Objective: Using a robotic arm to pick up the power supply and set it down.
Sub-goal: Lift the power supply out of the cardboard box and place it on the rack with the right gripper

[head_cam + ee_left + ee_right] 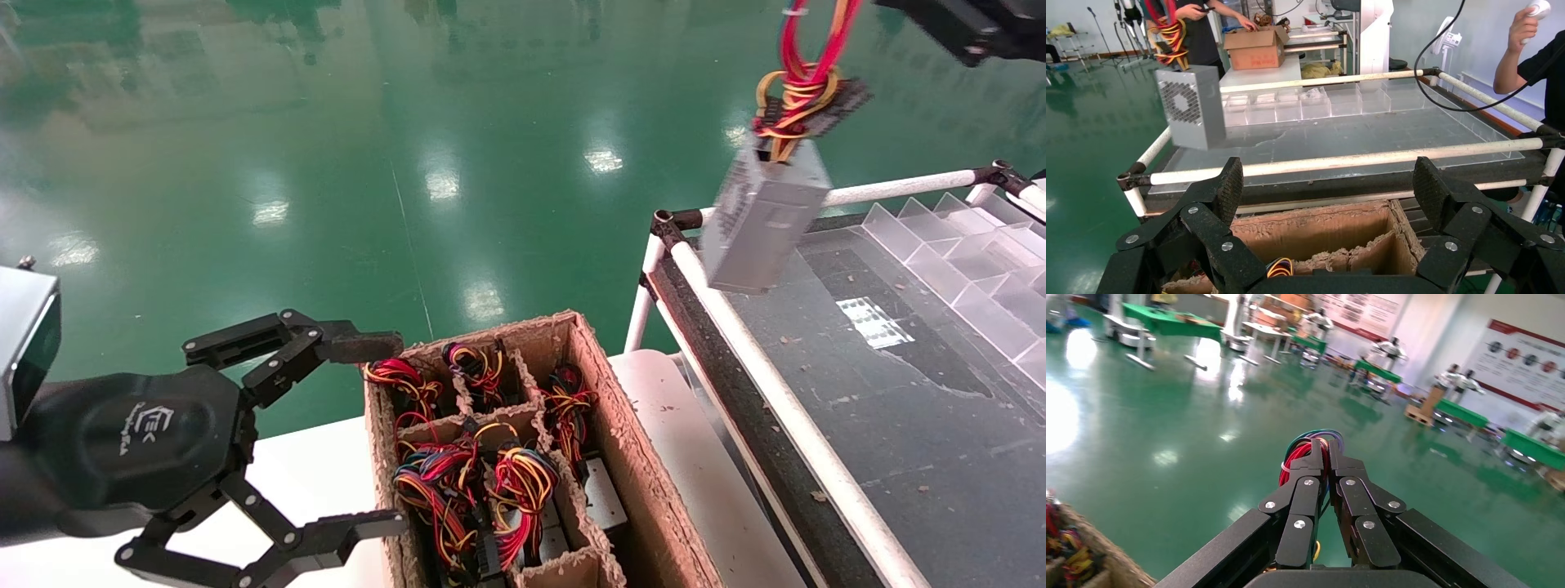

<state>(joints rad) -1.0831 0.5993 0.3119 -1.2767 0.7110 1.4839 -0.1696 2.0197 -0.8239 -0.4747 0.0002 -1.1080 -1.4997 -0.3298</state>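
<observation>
Right gripper (pixel 1326 462) clamped on the wire loop (pixel 805 57) of the power supply (pixel 764 216), which hangs tilted in the air over the near corner of the white-railed table (pixel 825 478), not touching it. Left gripper (pixel 372 433) parked with fingers spread wide, just beside the cardboard box (pixel 629 457) holding the other wired units (pixel 482 482).

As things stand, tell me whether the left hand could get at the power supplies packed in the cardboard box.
Probably yes. The left hand is open and sits right beside the cardboard box, whose top is open. The wire bundles stand exposed, though the dividers leave tight slots around each unit.
</observation>
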